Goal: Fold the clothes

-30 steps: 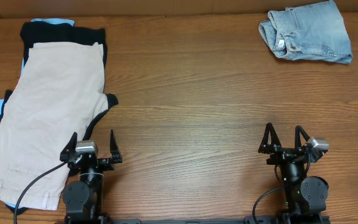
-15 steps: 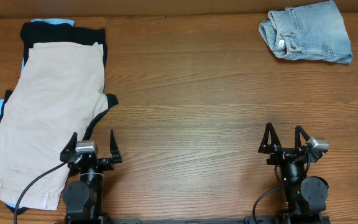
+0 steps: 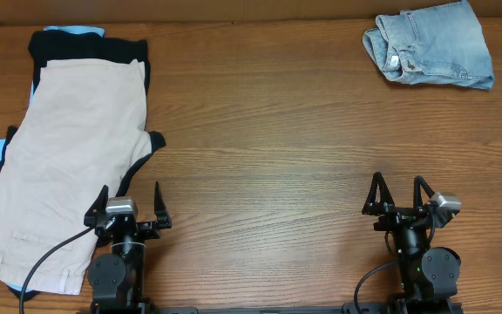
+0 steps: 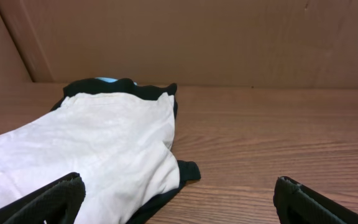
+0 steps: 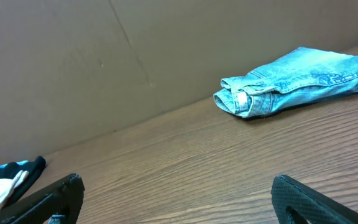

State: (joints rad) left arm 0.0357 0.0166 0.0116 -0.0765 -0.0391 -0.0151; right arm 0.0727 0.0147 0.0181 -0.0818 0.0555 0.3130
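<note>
Folded light-blue denim shorts [image 3: 431, 44] lie at the table's far right corner, also in the right wrist view [image 5: 294, 81]. Beige shorts [image 3: 64, 161] lie spread on top of a pile at the left, over a black garment [image 3: 138, 52] and a pale-blue garment [image 3: 72, 30]; the pile also shows in the left wrist view [image 4: 92, 149]. My left gripper [image 3: 130, 199] is open and empty at the front left, its left finger over the beige shorts' edge. My right gripper [image 3: 399, 194] is open and empty at the front right, above bare wood.
A brown cardboard wall [image 4: 197, 37] runs along the far edge of the wooden table [image 3: 260, 148]. Bare wood spans the table's middle between the pile and the denim shorts.
</note>
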